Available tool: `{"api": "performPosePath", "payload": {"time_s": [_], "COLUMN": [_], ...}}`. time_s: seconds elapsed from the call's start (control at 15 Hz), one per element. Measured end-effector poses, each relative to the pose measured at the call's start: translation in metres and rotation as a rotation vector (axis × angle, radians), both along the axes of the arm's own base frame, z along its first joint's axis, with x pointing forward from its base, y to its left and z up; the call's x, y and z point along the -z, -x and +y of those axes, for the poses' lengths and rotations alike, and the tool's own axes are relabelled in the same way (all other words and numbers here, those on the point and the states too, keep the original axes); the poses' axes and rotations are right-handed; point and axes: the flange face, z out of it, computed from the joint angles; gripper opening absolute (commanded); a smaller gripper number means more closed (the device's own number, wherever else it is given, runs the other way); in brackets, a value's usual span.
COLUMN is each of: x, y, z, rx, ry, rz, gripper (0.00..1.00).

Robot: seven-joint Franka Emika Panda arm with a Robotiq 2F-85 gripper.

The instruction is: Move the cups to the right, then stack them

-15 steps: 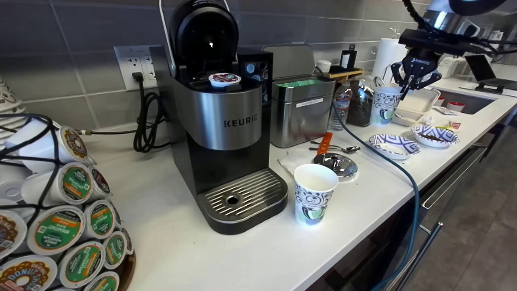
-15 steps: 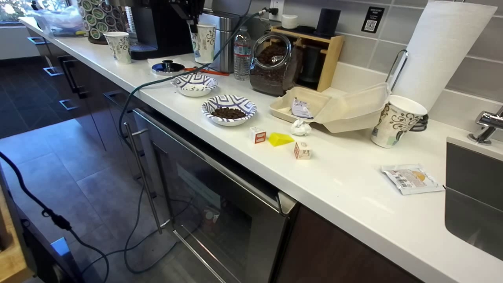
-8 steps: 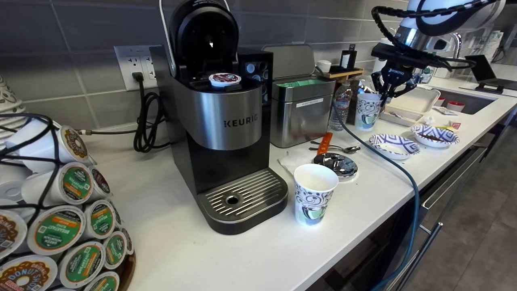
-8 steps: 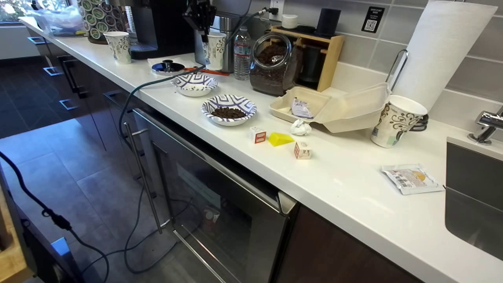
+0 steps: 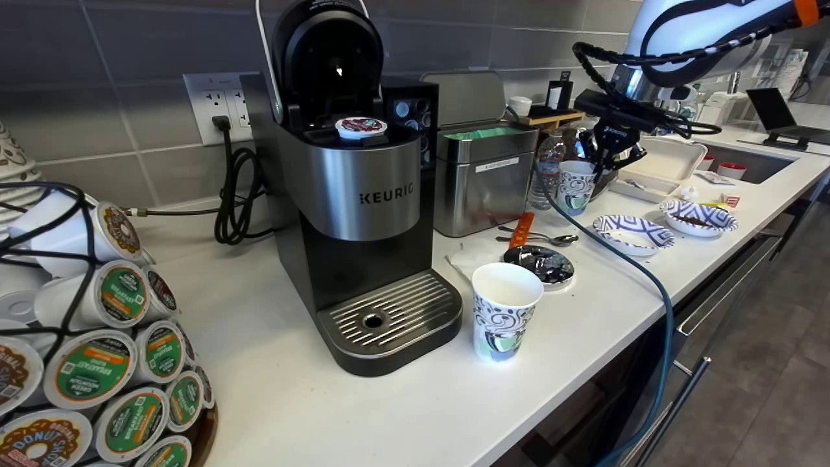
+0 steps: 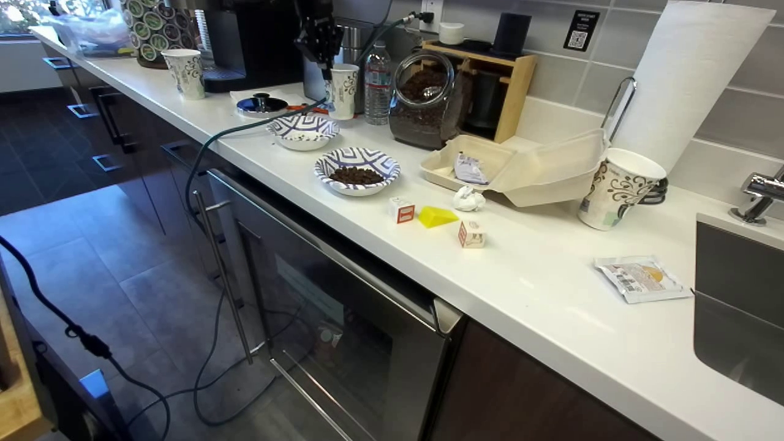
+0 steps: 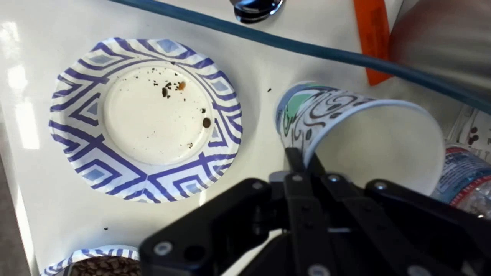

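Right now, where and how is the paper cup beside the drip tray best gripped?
Probably from above, at the rim: the paper cup stands upright, mouth open, wider toward the top, so the wall there could be pinched from inside and outside. I'd choose the side away from the drip tray, which sits close by.

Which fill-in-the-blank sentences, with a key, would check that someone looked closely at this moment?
The gripper pinches a paper ____.
The bowl farther from the coffee machine holds coffee ____.
The brand name on the coffee machine is ____.
The small wedge is coloured ____.
Missing words: cup; beans; KEURIG; yellow.
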Motion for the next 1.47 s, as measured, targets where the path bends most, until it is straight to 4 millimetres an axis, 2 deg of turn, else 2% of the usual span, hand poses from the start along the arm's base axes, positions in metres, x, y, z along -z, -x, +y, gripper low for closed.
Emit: {"api": "performPosePath", "payload": {"time_s": [0.2,0.27,0.33,0.73,0.93,1.07,1.13,1.27,1.47], "x": [0.01,0.013,0.015,0.019,0.0,-0.025,-0.039,-0.067,-0.089], "y": [-0.002,-0.003,-0.003,-0.003,-0.004,-0.001,0.003,0.019,0.045], "z": [0.002,0.002,0.003,-0.004,-0.009,-0.006,0.001,0.031,0.096], "rx": [0.003,0.004,0.005,0.026,0.033,0.021,-0.026,-0.14,-0.304], "ry": [0.001,0.001,0.001,0.005,0.01,0.008,0.006,-0.012,-0.05], "rz": [0.012,0.014,0.016,0.019,-0.034,-0.071,-0.079,-0.069,-0.024], "gripper": [0.01,0.29,0.29,0.74,0.96,1.0,1.0,1.0,1.0]}}
